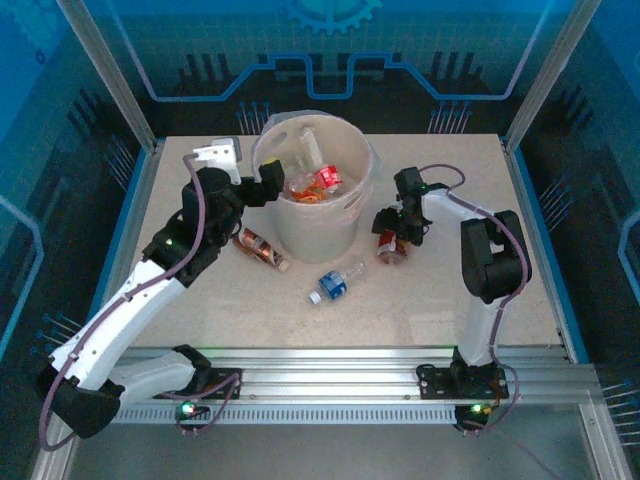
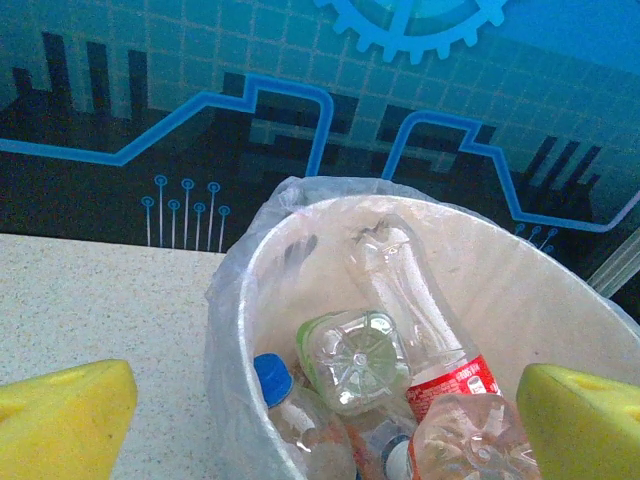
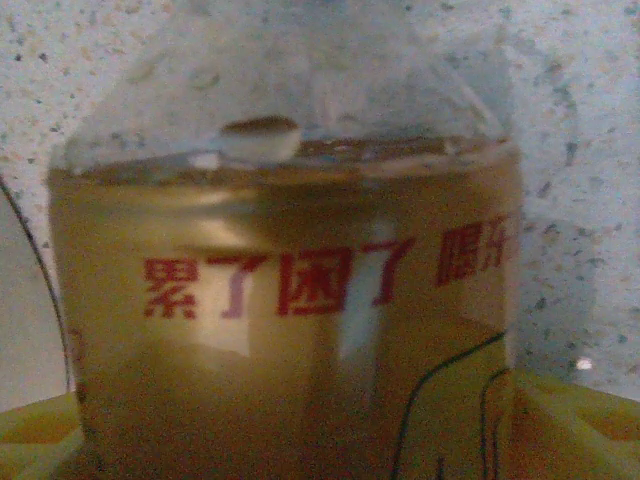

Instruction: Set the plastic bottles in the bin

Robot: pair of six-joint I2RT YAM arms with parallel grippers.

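Note:
The white bin point(image 1: 318, 232) stands at mid-table with several plastic bottles point(image 1: 318, 183) inside. My left gripper point(image 1: 264, 185) hovers open over the bin's left rim point(image 2: 240, 300), nothing between its yellow pads point(image 2: 65, 415). Below it lie a green-labelled bottle point(image 2: 352, 358), a red-labelled one point(image 2: 452, 382) and a blue-capped one point(image 2: 272, 378). Right of the bin, my right gripper point(image 1: 392, 230) is down on a bottle point(image 1: 390, 250) resting on the table. Its yellow-brown label with red characters point(image 3: 290, 300) sits tight between my pads point(image 3: 585, 425).
A brown-labelled bottle point(image 1: 262, 250) lies on the table left of the bin's foot. A clear bottle with a blue label point(image 1: 336, 283) lies in front of the bin. Metal frame posts and blue panels close in the table's sides and back.

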